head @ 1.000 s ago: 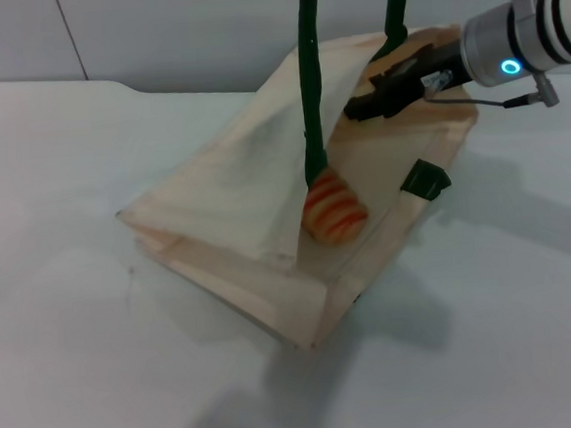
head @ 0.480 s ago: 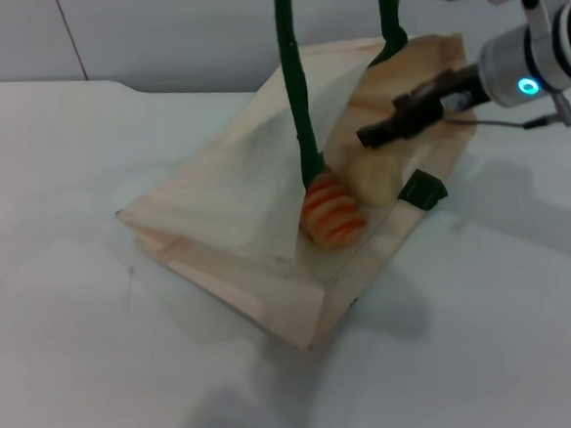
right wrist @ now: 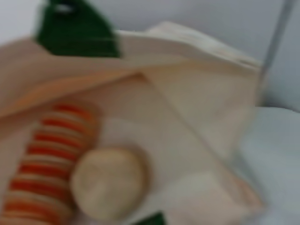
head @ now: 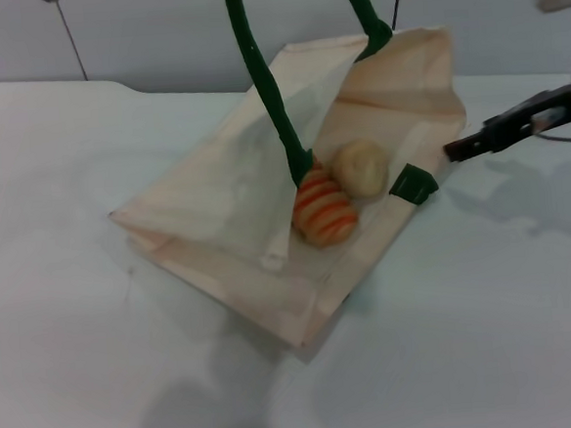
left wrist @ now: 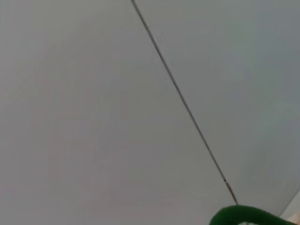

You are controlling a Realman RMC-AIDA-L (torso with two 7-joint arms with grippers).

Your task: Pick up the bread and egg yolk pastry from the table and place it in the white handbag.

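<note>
Inside the bag [head: 226, 203], the bread [head: 322, 206] and pastry [head: 361, 168] lie touching near its open mouth, the bread just under one green handle [head: 267, 88]. Both handles rise out of the head view, lifting the mouth off the tabletop [head: 71, 366]. Outside the bag's right edge, the right claw [head: 472, 144] hovers over bare tabletop, holding nothing; whether its tips are together I cannot tell. No left claw shows.
</note>
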